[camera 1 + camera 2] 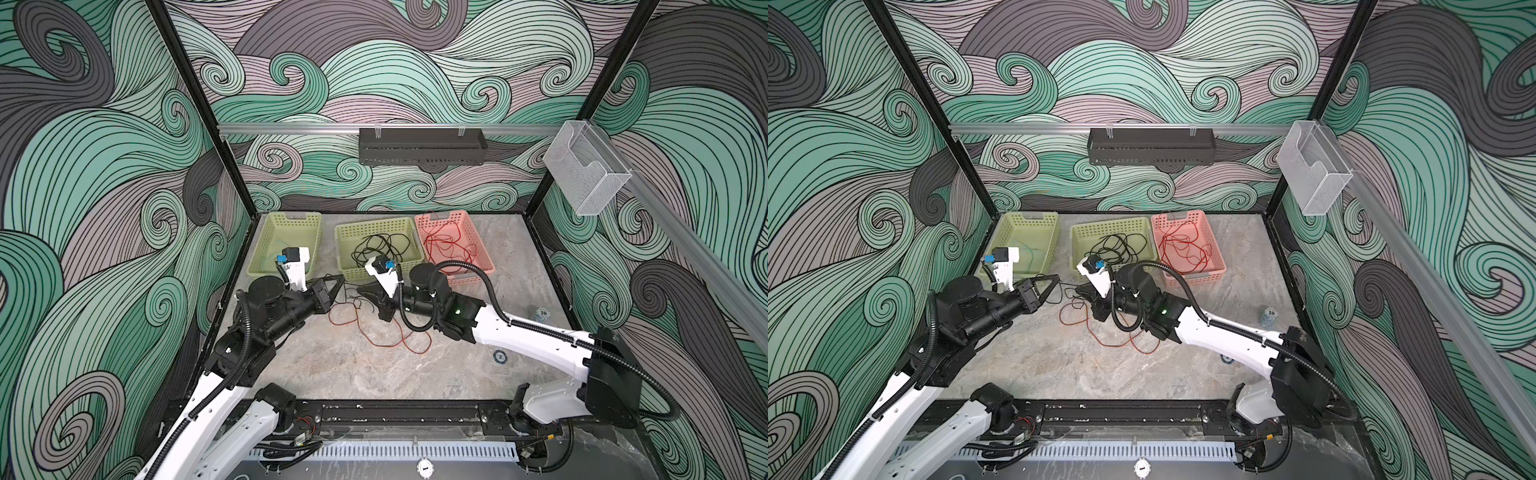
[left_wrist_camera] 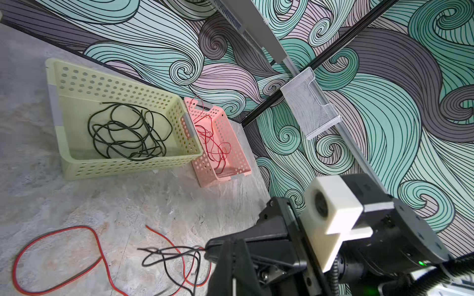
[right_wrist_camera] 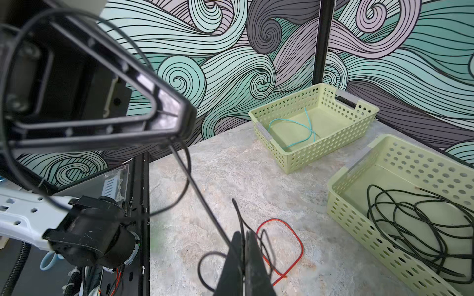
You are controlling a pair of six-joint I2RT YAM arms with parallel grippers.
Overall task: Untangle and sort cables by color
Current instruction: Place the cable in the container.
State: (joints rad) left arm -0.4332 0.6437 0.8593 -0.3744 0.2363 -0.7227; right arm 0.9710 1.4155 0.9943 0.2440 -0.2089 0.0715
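Just beyond the left gripper (image 1: 340,279) sits a pale green basket (image 1: 262,249). Beyond the right gripper (image 1: 360,291) stands a second green basket (image 1: 374,230), with a pink basket (image 1: 478,245) just beside it. Far above both grippers a black perforated tray (image 1: 422,145) hangs on the back rail (a clear mesh holder (image 1: 586,174) hangs on the side rail). Well to the right gripper's right, a round token marked 10 (image 1: 541,313) lies on the marbled tabletop (image 1: 374,374).

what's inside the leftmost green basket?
One thin teal cable looped on the basket floor; nothing else shows in the right wrist view. In both top views the left wrist camera hides its near corner.
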